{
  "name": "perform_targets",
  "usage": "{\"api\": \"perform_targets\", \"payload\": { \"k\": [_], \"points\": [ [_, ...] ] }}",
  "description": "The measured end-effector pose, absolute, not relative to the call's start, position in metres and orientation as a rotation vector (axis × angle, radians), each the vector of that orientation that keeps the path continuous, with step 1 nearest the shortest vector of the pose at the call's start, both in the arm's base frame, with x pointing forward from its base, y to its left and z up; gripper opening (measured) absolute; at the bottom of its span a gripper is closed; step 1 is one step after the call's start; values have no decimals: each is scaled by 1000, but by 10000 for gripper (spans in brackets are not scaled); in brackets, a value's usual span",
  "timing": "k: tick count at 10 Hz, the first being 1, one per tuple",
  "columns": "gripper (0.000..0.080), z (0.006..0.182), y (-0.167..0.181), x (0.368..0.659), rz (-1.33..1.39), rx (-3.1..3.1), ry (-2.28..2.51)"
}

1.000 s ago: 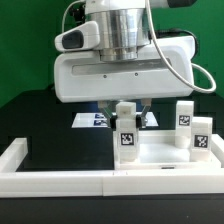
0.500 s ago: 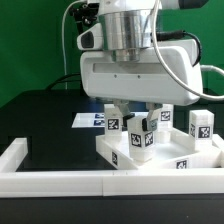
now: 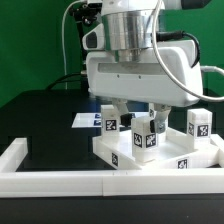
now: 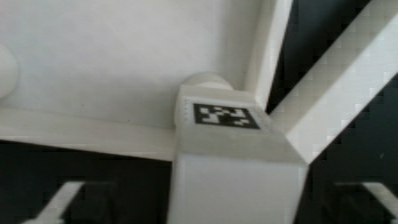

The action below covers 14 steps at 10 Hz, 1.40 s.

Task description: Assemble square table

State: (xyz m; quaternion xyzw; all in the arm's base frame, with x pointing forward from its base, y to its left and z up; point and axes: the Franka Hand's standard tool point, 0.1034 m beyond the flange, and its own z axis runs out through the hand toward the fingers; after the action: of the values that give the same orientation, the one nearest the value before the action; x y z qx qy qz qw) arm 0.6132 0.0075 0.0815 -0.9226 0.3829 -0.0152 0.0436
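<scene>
Leg upright on slab, gripper above it

Border wall [image 3: 60, 182] nearest; behind it the slab [image 3: 165, 160]. Leg [image 3: 147, 140] stands upright there, long axis vertical, directly beneath the gripper [image 3: 136, 118], whose jaws stand wide, holding nothing.

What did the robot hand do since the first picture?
The gripper swung toward the exterior view's right, twisting the square table with it, then its fingers opened off the front leg. The marker board and the white border wall stayed put.
</scene>
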Motion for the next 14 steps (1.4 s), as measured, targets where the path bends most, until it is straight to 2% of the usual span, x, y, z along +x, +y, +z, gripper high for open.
{"api": "perform_targets", "payload": {
  "k": [3, 7, 11, 14],
  "points": [
    [648, 82, 15, 613, -64, -2953, 786],
    [648, 83, 12, 621, -192, -3068, 215],
    [648, 75, 10, 613, -214, -3099, -145],
    [626, 75, 10, 612, -210, -3098, -188]
  ]
}}
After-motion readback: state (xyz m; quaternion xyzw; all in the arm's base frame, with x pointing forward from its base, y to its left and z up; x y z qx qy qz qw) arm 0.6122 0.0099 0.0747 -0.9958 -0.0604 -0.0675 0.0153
